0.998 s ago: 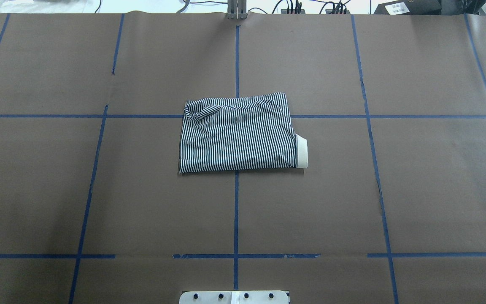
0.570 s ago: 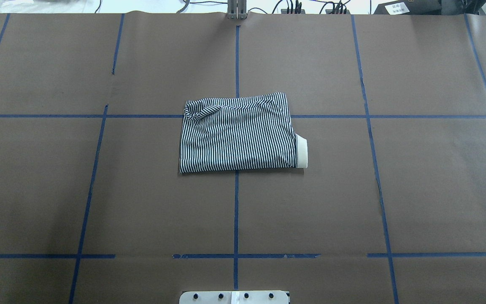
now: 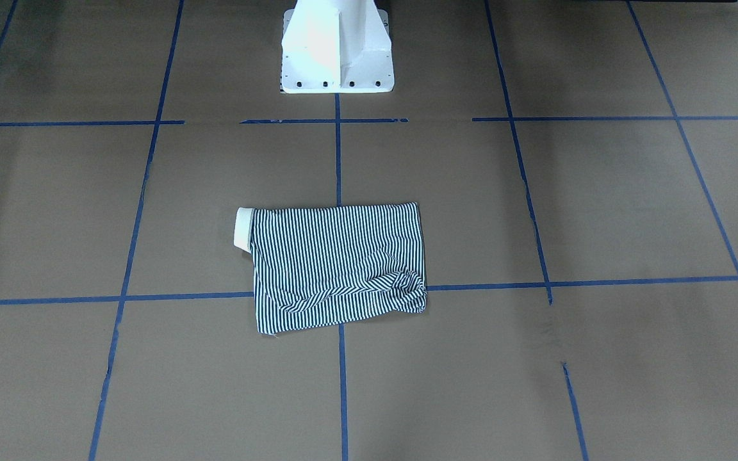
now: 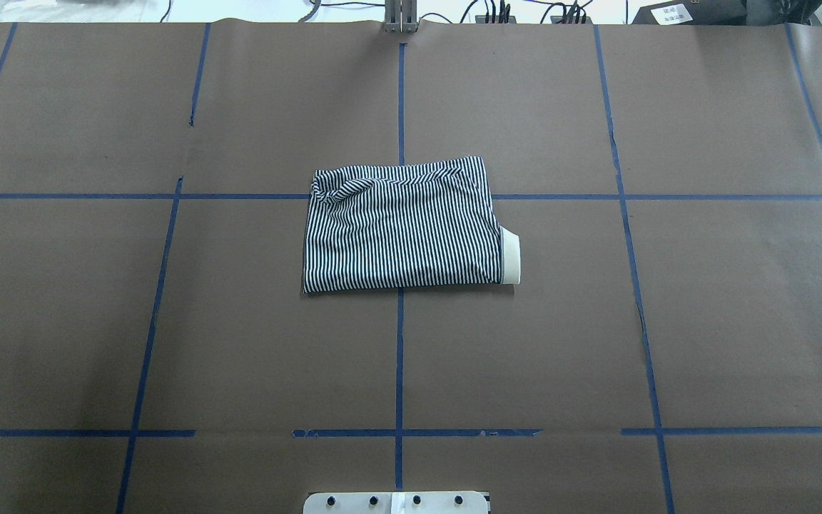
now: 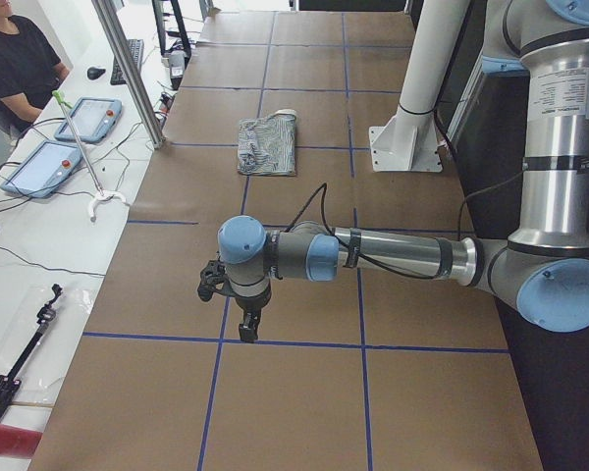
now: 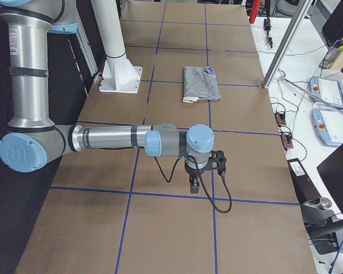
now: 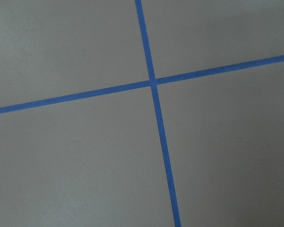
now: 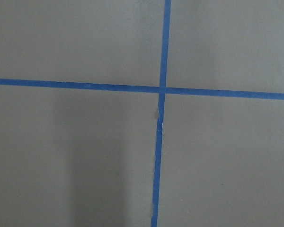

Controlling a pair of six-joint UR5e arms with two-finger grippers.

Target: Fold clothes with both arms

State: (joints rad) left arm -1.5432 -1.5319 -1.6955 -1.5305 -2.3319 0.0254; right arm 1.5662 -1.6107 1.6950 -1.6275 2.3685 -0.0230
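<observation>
Centrally, the polo shirt (image 4: pixel 400 228) lies on the surface (image 4: pixel 168 321) as a compact folded rectangle, its cream collar (image 4: pixel 510 258) peeking out at the right edge; the fold looks finished. Both the left tool (image 5: pixel 247 334) and the right tool (image 6: pixel 193 186) hang over bare tape crossings (image 7: pixel 152 82), well apart from it, probably to leave it undisturbed. Whether either is released or clenched cannot be told.
</observation>
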